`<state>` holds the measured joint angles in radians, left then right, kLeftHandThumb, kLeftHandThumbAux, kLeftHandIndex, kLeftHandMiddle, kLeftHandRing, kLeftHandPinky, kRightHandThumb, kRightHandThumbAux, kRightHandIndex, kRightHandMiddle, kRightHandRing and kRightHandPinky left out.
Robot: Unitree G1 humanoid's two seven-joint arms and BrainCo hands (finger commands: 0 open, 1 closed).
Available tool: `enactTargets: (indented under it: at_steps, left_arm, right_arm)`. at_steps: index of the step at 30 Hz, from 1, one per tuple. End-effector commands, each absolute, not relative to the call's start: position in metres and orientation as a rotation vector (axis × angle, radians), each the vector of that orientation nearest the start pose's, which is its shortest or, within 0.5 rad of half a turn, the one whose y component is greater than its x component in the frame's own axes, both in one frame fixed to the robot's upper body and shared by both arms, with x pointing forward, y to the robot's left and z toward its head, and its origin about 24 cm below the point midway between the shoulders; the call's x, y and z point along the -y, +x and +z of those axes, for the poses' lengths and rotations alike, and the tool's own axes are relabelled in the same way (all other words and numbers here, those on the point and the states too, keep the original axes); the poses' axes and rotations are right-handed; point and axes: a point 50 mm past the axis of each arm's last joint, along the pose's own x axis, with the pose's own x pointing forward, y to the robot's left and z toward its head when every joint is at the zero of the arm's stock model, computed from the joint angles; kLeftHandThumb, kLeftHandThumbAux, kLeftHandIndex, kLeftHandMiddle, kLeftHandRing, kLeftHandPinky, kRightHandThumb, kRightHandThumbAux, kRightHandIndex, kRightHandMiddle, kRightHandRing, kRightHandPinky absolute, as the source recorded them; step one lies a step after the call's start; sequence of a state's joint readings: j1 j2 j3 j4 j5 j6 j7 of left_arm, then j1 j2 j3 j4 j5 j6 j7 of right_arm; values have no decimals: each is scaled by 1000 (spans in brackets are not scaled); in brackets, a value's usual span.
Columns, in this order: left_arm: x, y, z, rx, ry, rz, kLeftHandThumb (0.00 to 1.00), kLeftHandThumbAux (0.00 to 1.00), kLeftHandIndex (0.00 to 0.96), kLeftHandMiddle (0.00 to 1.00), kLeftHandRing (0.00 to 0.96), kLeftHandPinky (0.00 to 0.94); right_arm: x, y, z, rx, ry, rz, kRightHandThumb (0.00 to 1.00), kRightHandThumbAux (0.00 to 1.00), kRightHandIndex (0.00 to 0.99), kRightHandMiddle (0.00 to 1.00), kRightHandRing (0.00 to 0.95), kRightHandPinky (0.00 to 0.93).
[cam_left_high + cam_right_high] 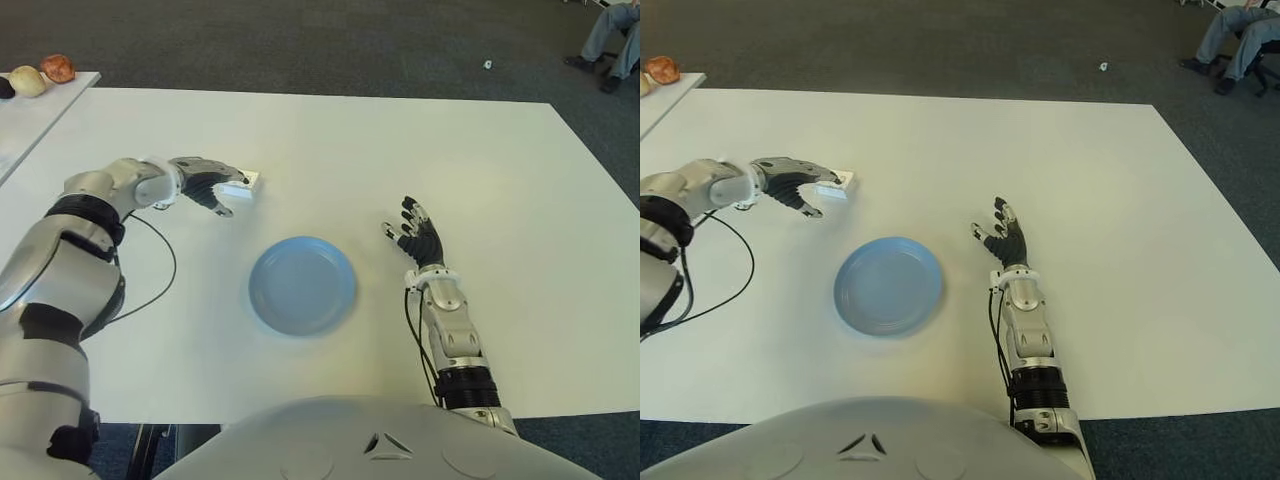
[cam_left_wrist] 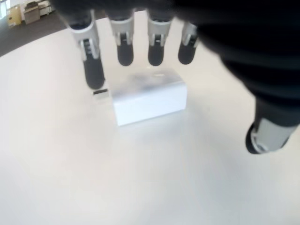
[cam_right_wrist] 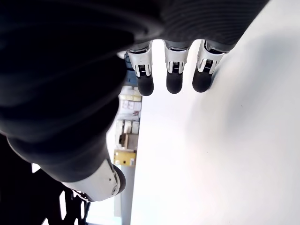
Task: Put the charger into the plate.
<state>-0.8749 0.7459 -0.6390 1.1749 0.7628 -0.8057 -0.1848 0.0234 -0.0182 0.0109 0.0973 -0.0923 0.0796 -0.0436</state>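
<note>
The charger [image 2: 149,96] lies on the surface [image 1: 480,180], far and left of the plate [image 1: 302,284], not yet grasped. The left hand [image 1: 212,183] is spread wide over it; the block may be pushed away if the fingers close unevenly. The right hand [image 1: 418,236] shows open, right of the plate.
</note>
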Motion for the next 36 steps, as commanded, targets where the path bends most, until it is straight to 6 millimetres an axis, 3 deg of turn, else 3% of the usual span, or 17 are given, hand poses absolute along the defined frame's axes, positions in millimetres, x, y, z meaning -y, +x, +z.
enactTargets:
  at_steps: [1, 11, 20, 31, 36]
  left_arm:
    - [-256, 336, 80, -64, 1611, -923, 0, 530, 0, 0, 49, 285]
    - [-262, 329, 87, -26, 1568, -922, 0, 550, 0, 0, 45, 321]
    - [-265, 326, 92, -12, 1526, -913, 0, 582, 0, 0, 49, 275]
    - [-265, 316, 97, 36, 1463, -937, 0, 605, 0, 0, 9, 82]
    - [-264, 312, 100, 63, 1443, -948, 0, 607, 0, 0, 1, 54]
  right_arm:
    - [155, 247, 5, -214, -102, -46, 0, 847, 0, 16, 15, 61]
    - [156, 248, 7, -215, -100, -49, 0, 839, 0, 16, 15, 57]
    - [156, 249, 7, -217, -101, -50, 1, 836, 0, 18, 14, 53]
    - [156, 251, 7, -218, -100, -50, 0, 845, 0, 16, 14, 60]
    - [157, 252, 5, -222, -102, -50, 0, 848, 0, 15, 13, 55]
